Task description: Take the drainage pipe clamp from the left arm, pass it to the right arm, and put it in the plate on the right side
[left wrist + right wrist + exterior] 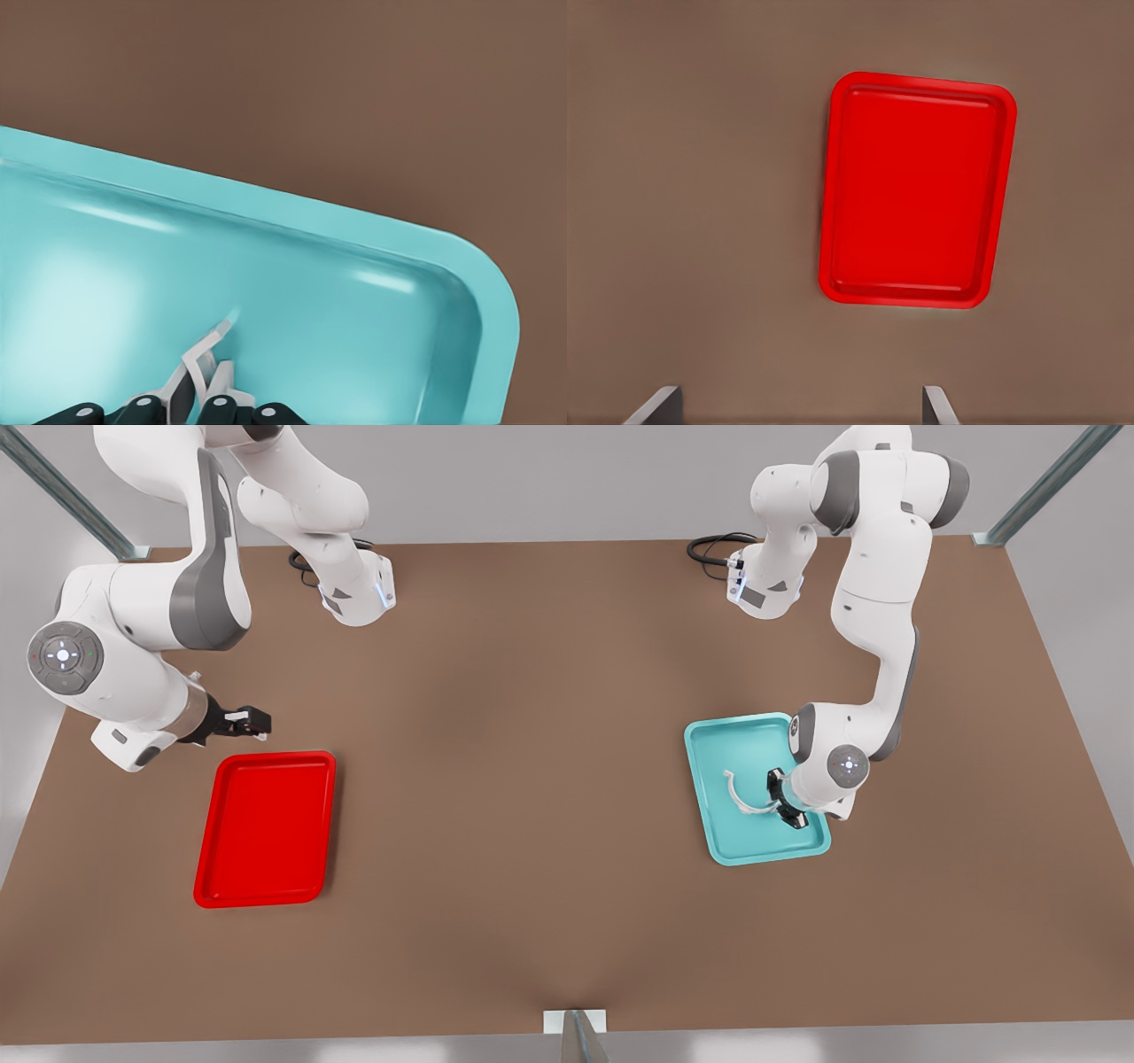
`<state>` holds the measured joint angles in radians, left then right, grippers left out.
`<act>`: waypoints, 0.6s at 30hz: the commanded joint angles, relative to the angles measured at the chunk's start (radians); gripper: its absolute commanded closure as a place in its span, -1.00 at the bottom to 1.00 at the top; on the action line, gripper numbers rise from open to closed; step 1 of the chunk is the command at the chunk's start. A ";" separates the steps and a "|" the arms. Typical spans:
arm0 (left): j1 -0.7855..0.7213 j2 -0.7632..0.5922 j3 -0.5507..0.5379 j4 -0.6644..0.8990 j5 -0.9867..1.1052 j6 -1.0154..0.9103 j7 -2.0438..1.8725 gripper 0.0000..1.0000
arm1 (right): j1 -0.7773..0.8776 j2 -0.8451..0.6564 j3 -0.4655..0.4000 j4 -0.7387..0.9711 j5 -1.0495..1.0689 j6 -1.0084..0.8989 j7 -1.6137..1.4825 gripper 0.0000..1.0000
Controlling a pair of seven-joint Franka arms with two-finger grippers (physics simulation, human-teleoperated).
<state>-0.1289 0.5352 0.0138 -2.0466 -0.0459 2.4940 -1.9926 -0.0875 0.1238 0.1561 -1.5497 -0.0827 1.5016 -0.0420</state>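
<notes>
The left arm's black two-finger pincer (787, 802) sits low inside the teal shallow rectangular tray (709, 793), its fingers pinching one tabbed end of the thin white half-ring drainage pipe clamp (740, 793), which lies in that tray. Gripped so near its end, the springy strip could well twist or slip out on lifting, or catch on the tray's rim. The right arm's pincer (251, 721) waits, spread, just beyond the bright red rectangular plate (266, 828), across the brown worktop (532, 779) from the teal tray. Count: two arms, two trays, one clamp.
</notes>
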 commanded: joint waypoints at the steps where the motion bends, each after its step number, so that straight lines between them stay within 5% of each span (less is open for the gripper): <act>1: 0.000 0.000 0.000 0.000 0.000 -0.001 -0.015 0.37 | 0.000 -0.001 0.000 0.000 0.000 0.002 -0.006 -1.00; 4: 0.000 0.000 0.000 0.000 0.000 -0.001 -0.015 0.37 | 0.000 -0.001 0.000 -0.001 0.000 0.002 -0.006 -1.00; 7: 0.000 -0.001 0.000 0.000 0.000 -0.003 -0.018 0.57 | -0.001 -0.001 0.000 0.000 0.000 0.002 -0.006 -1.00; 18: -0.003 -0.035 0.000 0.005 0.000 -0.050 -0.015 0.57 | -0.001 -0.001 0.000 -0.001 0.001 0.003 -0.007 -1.00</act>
<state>-0.1319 0.5020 0.0138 -2.0434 -0.0479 2.4660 -1.9976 -0.0890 0.1238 0.1560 -1.5510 -0.0823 1.5052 -0.0459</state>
